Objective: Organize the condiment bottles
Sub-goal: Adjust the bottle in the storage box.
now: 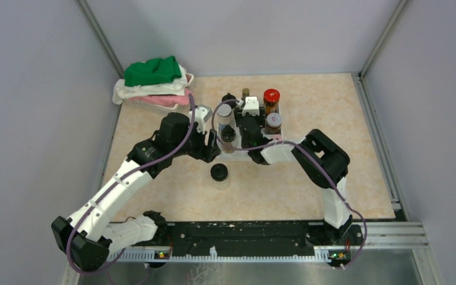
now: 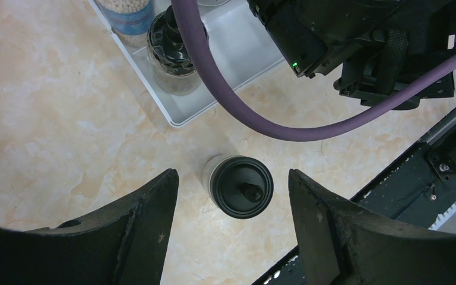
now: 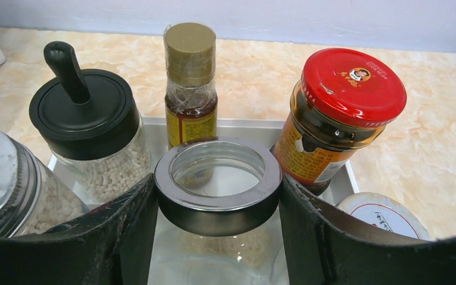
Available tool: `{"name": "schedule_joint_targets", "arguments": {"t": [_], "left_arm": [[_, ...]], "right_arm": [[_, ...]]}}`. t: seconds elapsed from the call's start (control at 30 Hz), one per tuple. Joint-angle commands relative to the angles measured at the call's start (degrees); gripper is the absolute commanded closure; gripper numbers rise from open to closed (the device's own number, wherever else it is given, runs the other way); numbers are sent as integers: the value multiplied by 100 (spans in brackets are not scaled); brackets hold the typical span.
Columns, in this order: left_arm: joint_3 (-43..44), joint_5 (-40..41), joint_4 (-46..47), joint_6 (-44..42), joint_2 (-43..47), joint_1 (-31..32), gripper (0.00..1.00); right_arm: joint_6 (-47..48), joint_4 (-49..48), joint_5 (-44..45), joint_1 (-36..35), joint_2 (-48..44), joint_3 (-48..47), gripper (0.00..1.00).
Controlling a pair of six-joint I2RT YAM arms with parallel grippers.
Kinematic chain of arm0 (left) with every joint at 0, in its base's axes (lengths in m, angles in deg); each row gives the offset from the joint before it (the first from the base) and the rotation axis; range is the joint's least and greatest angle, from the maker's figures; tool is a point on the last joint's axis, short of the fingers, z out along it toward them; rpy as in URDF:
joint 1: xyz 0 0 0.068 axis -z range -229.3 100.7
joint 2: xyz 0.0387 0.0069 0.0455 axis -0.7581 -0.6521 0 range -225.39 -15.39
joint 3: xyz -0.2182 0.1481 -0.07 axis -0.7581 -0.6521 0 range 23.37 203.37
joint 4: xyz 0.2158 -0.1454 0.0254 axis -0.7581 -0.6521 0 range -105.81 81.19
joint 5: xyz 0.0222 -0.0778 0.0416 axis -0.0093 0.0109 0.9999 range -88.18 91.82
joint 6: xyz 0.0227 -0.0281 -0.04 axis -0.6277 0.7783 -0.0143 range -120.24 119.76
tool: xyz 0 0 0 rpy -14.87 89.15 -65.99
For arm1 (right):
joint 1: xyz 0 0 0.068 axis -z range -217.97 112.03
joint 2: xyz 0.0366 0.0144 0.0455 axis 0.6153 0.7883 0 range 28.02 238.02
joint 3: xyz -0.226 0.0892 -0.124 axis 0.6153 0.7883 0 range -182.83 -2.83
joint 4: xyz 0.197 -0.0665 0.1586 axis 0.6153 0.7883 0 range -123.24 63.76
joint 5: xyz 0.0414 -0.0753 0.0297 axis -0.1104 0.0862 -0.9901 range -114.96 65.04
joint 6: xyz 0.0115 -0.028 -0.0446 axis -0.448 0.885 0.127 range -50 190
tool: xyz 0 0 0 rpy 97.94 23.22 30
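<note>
Overhead: black-capped jar (image 1: 219, 174) stands upright, alone on the table (image 1: 309, 178), just near side of the white tray (image 1: 233, 156), closest to the left gripper (image 1: 209, 148). Left wrist: jaws spread, jar straight below between them, untouched. Right wrist: right gripper (image 3: 218, 187) pinches a silver-ringed jar (image 3: 217, 215) at the tray.

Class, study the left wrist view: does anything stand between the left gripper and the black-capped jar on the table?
Nothing visible does. The black-capped jar stands alone on the bare table, showing in the gap between the open fingers of the left gripper. The white tray and the purple cable lie beyond it, not in between.
</note>
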Motion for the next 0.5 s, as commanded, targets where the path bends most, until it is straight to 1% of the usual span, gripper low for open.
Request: {"name": "schedule_joint_targets", "arguments": {"t": [0.0, 0.17, 0.47], "left_arm": [[-42, -73, 273, 47, 147, 29, 25], [-50, -66, 271, 48, 168, 33, 25], [-85, -56, 303, 33, 159, 36, 25]], "right_arm": [[-648, 1067, -332, -54, 103, -259, 100], [-792, 1323, -366, -37, 100, -330, 100], [-745, 1281, -256, 11, 145, -373, 100]]}}
